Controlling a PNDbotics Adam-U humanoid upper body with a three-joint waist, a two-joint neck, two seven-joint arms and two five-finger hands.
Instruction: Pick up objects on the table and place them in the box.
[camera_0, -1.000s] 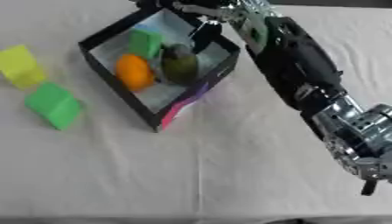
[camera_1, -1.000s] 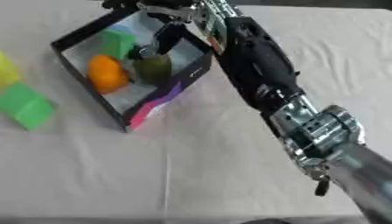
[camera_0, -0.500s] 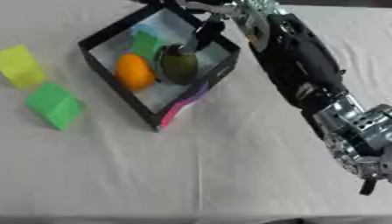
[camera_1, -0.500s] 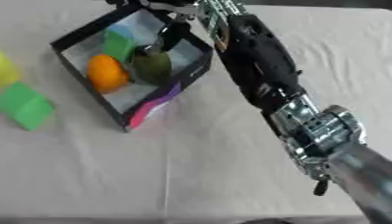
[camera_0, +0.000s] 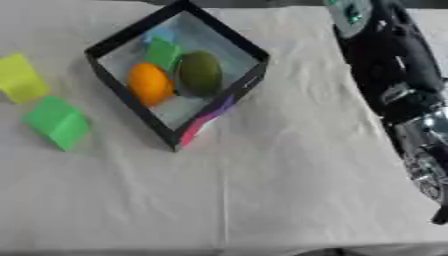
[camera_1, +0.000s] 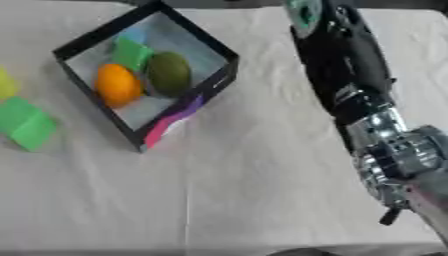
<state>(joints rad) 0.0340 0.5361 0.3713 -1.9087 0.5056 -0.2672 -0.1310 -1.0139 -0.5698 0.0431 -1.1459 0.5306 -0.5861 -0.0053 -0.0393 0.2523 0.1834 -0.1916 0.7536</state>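
box (camera_0: 246, 86) already held orange, avocado. green block (camera_0: 56, 122) lay far left of right arm (camera_0: 389, 65). hand out of view, grip unknowable.

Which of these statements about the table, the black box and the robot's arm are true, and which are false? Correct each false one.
1. An orange round fruit lies inside the black open-topped box. True.
2. The dark green oval fruit lies on the white tablecloth outside the box. False: it lies in the box, beside the orange fruit.
3. A green block and a yellow block lie on the cloth to the box's left. True.
4. The robot's right arm reaches into the box. False: it extends along the right side, clear of the box.
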